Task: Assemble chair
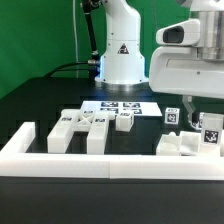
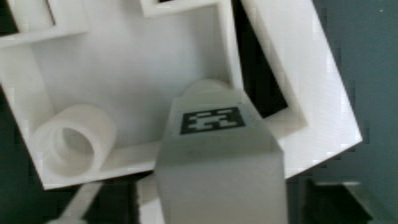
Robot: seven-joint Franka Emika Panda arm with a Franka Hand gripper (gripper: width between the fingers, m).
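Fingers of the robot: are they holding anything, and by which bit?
Cannot tell. The gripper hangs low over the chair parts at the exterior view's right, but neither view shows clearly whether it pinches one.

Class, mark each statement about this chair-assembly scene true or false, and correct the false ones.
1. The thin flat white marker board lies on the black table in front of the robot's white base. True.
2. The backdrop behind the robot is red. False: it is green.
3. The gripper hangs above white blocky plastic chair parts at the exterior view's right. True.
4. All chair parts lie in one pile. False: another group lies further towards the exterior view's left.
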